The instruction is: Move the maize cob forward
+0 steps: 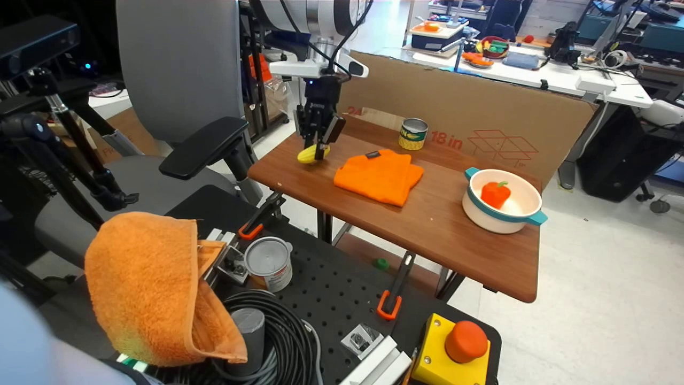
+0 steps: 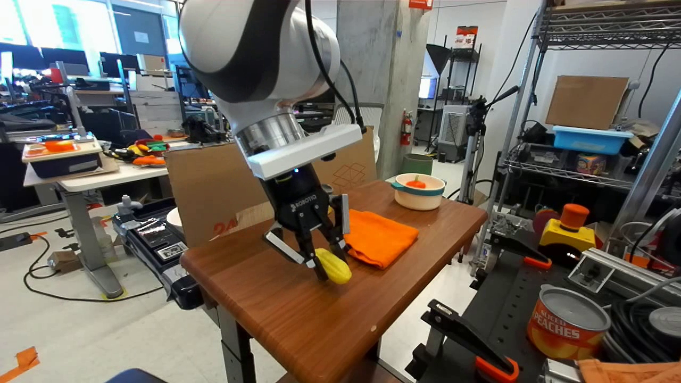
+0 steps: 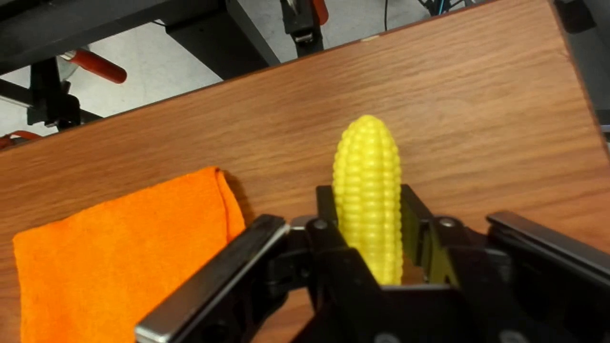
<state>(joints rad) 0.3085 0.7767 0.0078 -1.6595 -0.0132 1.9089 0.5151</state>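
A yellow maize cob [image 3: 368,159] lies lengthwise between the two fingers of my gripper [image 3: 368,209] in the wrist view, with its far end sticking out past the fingertips. The fingers press against both sides of it. In both exterior views the cob [image 1: 306,155] [image 2: 337,268] shows at the fingertips of the gripper [image 1: 315,148] [image 2: 332,261], over the end of the brown wooden table [image 1: 443,219]. The gripper points down and hides part of the cob. I cannot tell whether the cob touches the table or is slightly above it.
A folded orange cloth [image 1: 377,176] lies beside the gripper, also in the wrist view [image 3: 119,257]. A yellow-green can [image 1: 413,133] stands at the cardboard wall [image 1: 454,101]. A white-and-teal pot [image 1: 502,216] with an orange pepper [image 1: 495,194] stands at the table's other end.
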